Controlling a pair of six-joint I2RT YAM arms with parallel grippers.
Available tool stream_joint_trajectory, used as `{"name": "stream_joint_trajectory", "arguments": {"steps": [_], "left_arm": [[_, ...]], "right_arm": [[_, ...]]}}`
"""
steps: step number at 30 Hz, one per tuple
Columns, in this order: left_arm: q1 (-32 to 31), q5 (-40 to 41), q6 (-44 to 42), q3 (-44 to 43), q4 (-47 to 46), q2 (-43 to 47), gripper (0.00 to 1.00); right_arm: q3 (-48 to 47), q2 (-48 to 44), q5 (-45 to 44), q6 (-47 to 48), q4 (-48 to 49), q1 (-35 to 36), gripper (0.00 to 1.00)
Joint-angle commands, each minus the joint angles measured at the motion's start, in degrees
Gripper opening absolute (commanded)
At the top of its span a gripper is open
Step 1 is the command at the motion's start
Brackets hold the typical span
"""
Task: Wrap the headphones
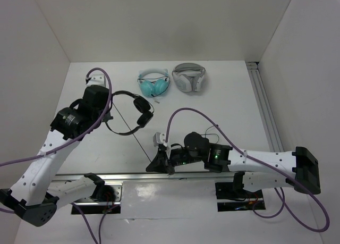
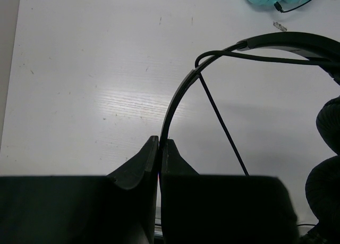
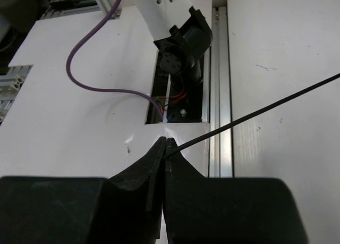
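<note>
Fingers (image 2: 142, 163) of the left gripper (image 2: 159, 142) are closed on the thin headband of the headphones (image 1: 141, 103), which we find left of centre in the top view, held well above the table (image 1: 228, 106). In the left wrist view the cable (image 2: 223, 126) loops over the headband near the upper middle of the frame and then runs straight down toward the lower right. In the top view it runs as a taut diagonal line to the lower centre, where the right gripper (image 3: 165, 144) pinches it between closed fingers.

We judge the step in hand to be winding the cable onto the headband, with few turns laid and most of the cable free. The next move calls for the right gripper to carry the cable around the headband under light tension while the left gripper holds firm. Excess pull could drag the headband from the grip.

The teal headphones (image 1: 153, 83) and white-grey headphones (image 1: 189, 76) lie at upper centre, side by side.
</note>
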State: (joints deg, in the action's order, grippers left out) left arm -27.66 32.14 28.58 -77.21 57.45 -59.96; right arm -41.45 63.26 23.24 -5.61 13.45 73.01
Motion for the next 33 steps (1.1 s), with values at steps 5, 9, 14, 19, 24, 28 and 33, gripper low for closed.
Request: {"name": "stream_joint_trajectory", "arguments": {"steps": [5,9,14,19,24,28,33], "left_arm": [[2.6,2.8,0.6,-0.6,-4.4,-0.5,0.00],[3.1,2.1,1.1,0.0,-4.9,-0.5,0.00],[3.8,1.0,1.1,-1.2,-4.9,-1.6,0.00],[6.7,1.0,0.0,-2.9,-4.9,-2.7,0.00],[10.9,-2.6,0.0,-4.6,-4.9,-5.1,0.00],[13.7,-4.6,0.0,-6.0,-5.5,-6.9,0.00],[13.7,-4.1,-0.5,-6.6,-5.5,-8.6,0.00]], "right_arm": [[-3.3,-2.1,15.1,-2.8,3.1,0.5,0.10],[-3.3,-1.5,19.0,-4.1,5.5,-0.1,0.10],[-1.4,0.5,22.8,-7.4,11.1,-0.6,0.11],[0.4,1.1,24.1,-8.0,12.4,-0.6,0.14],[0.9,0.0,22.6,-7.2,9.1,-0.6,0.15],[0.9,-2.1,20.2,-6.2,6.0,-1.1,0.15],[-0.4,-4.0,15.3,-3.5,-0.9,-1.1,0.13]]}}
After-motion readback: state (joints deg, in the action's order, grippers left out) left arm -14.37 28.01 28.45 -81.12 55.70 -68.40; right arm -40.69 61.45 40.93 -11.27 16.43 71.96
